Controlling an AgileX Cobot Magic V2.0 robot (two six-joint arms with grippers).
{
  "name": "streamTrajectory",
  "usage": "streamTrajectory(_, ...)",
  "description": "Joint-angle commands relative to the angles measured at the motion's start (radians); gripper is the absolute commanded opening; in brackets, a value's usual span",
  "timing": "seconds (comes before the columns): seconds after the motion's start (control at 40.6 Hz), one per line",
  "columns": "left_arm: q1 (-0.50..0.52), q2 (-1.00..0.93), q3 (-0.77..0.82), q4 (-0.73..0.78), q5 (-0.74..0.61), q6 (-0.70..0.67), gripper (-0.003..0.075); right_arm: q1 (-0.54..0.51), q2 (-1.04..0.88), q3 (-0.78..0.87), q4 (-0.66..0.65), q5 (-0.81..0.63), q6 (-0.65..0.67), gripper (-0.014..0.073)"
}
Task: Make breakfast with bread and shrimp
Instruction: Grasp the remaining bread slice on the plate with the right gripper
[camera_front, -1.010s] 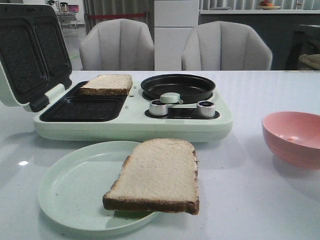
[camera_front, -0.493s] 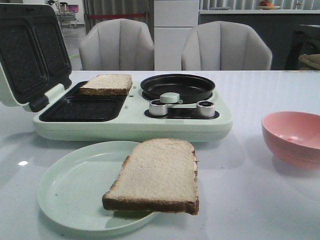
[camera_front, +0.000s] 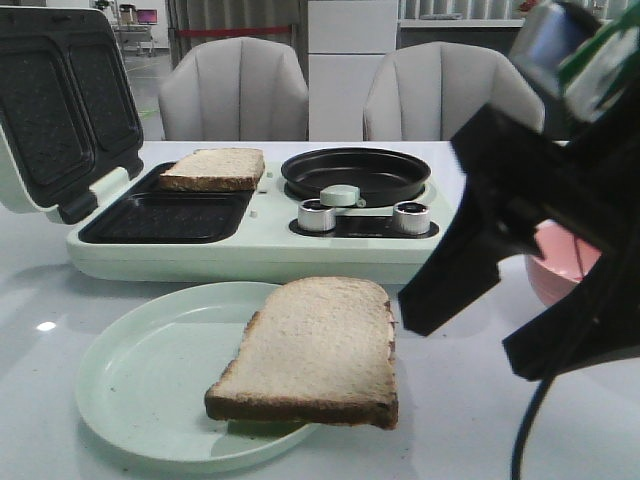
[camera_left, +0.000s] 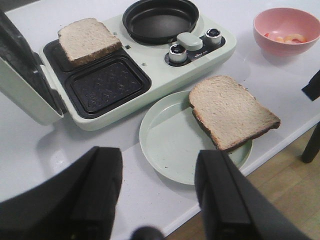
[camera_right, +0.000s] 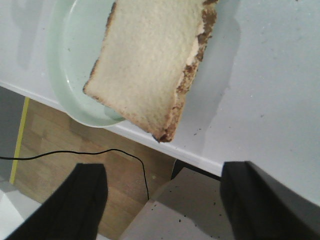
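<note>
One bread slice (camera_front: 315, 350) lies on a pale green plate (camera_front: 140, 380) and overhangs its right rim; it also shows in the left wrist view (camera_left: 232, 111) and the right wrist view (camera_right: 150, 65). A second bread slice (camera_front: 213, 168) lies on the far grill plate of the breakfast maker (camera_left: 88, 40). Shrimp pieces (camera_left: 286, 38) lie in the pink bowl (camera_left: 285, 25). My right gripper (camera_front: 490, 335) is open and empty, above the table's front edge just right of the plate, and hides most of the bowl (camera_front: 562, 262). My left gripper (camera_left: 160, 195) is open and empty, high over the near table edge.
The pale green breakfast maker (camera_front: 260, 250) stands behind the plate with its lid (camera_front: 60, 110) open at the left, an empty near grill plate (camera_front: 165, 218), a round black pan (camera_front: 355, 172) and two knobs. Two grey chairs stand beyond the table. A black cable (camera_right: 75, 152) lies on the floor.
My right arm has come into the front view from the right and now stands in front of the pink bowl. The bread, plate and breakfast maker have not moved.
</note>
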Motion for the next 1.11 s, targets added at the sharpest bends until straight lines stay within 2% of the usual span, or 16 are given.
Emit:
streamTrajectory(0.0,-0.007,0.006,-0.024,-0.016,-0.076,-0.013,0.0391,0.023,0.057,-0.061,0.042,-0.043,-0.015,0.0577)
streamTrajectory(0.246,-0.007,0.006,-0.024,-0.016,-0.076,-0.013,0.0391,0.028,0.223,-0.161,0.042,-0.023,-0.015,0.0577)
streamTrajectory(0.69,-0.007,0.006,-0.024,-0.016,-0.076,-0.013,0.0391,0.027,0.373,-0.317,0.044,0.009,-0.015,0.0561)
streamTrajectory(0.911,-0.007,0.006,-0.024,-0.016,-0.076,-0.013,0.0391,0.027,0.399,-0.327,0.045,0.011,-0.015,0.0444)
streamTrajectory(1.084,-0.007,0.006,-0.024,-0.016,-0.076,-0.013,0.0391,0.027,0.408,-0.327,0.045,0.02,-0.015,0.0268)
